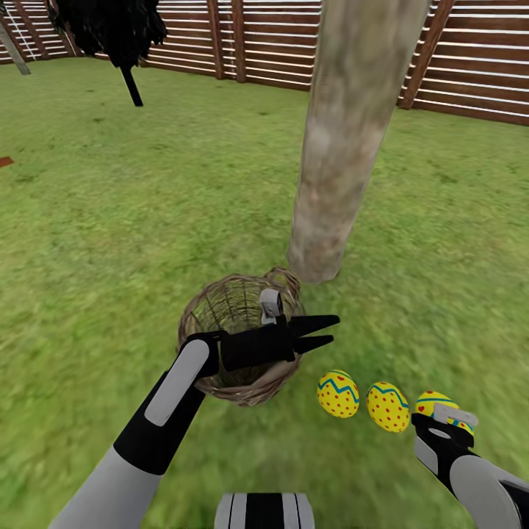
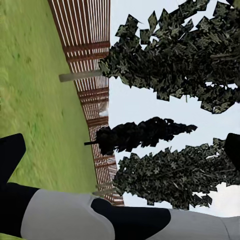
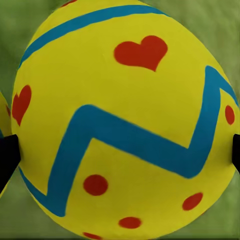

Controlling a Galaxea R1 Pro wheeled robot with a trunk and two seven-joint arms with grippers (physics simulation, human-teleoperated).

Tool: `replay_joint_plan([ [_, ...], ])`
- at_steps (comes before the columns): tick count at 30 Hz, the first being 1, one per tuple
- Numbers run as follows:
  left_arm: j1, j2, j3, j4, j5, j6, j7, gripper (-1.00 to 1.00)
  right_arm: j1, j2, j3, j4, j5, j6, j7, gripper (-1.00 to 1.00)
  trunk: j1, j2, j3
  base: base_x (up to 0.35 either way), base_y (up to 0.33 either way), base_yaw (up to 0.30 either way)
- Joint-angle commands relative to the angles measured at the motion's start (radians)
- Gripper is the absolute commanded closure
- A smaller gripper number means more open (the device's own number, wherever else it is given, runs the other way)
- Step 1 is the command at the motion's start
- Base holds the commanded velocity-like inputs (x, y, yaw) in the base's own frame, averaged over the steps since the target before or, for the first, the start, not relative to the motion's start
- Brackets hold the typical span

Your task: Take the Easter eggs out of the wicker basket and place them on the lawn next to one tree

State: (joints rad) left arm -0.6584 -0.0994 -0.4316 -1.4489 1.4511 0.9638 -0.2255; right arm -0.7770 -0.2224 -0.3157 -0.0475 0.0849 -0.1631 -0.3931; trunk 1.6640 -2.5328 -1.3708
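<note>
Three yellow Easter eggs lie in a row on the lawn (image 1: 132, 220), just right of the wicker basket (image 1: 239, 345) and in front of the thick pale tree trunk (image 1: 345, 147). The first egg (image 1: 338, 394) and second egg (image 1: 388, 406) lie free. My right gripper (image 1: 443, 416) comes down over the third egg (image 1: 433, 402). In the right wrist view that egg (image 3: 125, 120) sits between the spread fingertips (image 3: 7, 155), which are open. My left gripper (image 1: 327, 331) hovers open over the basket's right rim, holding nothing. No egg shows inside the basket, though my arm hides part of it.
A brown slatted fence (image 1: 477, 66) runs along the back. A thin-trunked tree with black foliage (image 1: 121, 33) stands at the far left. Open grass lies to the left and right of the trunk. The left wrist view looks out at the fence (image 2: 87, 65) and dark trees (image 2: 170, 50).
</note>
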Motion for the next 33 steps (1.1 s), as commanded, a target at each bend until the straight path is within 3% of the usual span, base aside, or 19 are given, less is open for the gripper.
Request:
replay_joint_plan([
  [1, -0.001, 0.000, 0.001, 0.000, -0.006, 0.003, -0.008, -1.00, -0.001, 0.000, -0.008, 0.001, 0.009, -0.004, -0.001, 1.00, 0.000, -0.001, -0.005, 0.000, 0.000, 0.000],
  [7, -0.001, 0.000, 0.001, 0.001, -0.006, 0.003, -0.008, -1.00, -0.001, 0.000, -0.008, 0.001, 0.009, -0.004, -0.001, 1.00, 0.003, -0.002, -0.028, 0.000, 0.000, 0.000],
  [26, 0.000, 0.000, -0.001, 0.001, -0.006, 0.003, -0.008, -1.00, -0.001, 0.000, -0.008, 0.001, 0.009, -0.005, -0.001, 1.00, 0.003, -0.002, -0.028, 0.056, -0.019, 0.000],
  [33, 0.000, 0.000, -0.001, 0.001, -0.006, 0.003, -0.008, -1.00, -0.001, 0.001, -0.008, -0.001, 0.009, -0.006, -0.012, 1.00, 0.006, -0.004, -0.055, 0.000, 0.000, 0.000],
])
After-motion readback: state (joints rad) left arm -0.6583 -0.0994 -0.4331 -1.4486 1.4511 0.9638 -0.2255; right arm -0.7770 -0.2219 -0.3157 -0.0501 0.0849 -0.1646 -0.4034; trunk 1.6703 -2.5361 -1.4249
